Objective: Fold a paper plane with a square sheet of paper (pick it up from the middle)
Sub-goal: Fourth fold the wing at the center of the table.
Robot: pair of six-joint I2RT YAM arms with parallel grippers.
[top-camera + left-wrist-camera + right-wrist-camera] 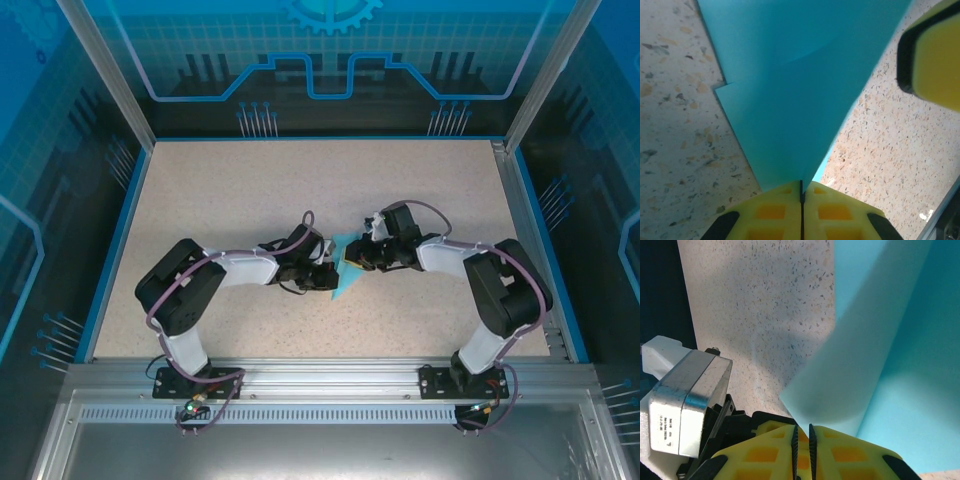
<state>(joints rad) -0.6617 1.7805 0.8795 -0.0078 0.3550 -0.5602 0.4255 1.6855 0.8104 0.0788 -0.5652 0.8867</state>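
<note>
The square sheet of paper (339, 288) is light blue and folded into a pointed, layered wedge, lying mid-table between the two arms. My left gripper (327, 276) is shut on its narrow tip. In the left wrist view the yellow jaws (801, 186) pinch that point and the sheet of paper (790, 90) fans out ahead with a stepped flap edge. My right gripper (353, 262) is at the opposite side. Its jaws (802, 432) stand a narrow slit apart, and the raised flap of the sheet of paper (865, 370) dips its lower edge to their tips. One right finger (935, 60) shows at the upper right.
The speckled beige table (250, 190) is bordered by a blue rim (112, 240) and clear walls. A metal rail (320, 372) carries both arm bases at the near edge. A silver camera housing (685, 400) sits close beside the right jaws.
</note>
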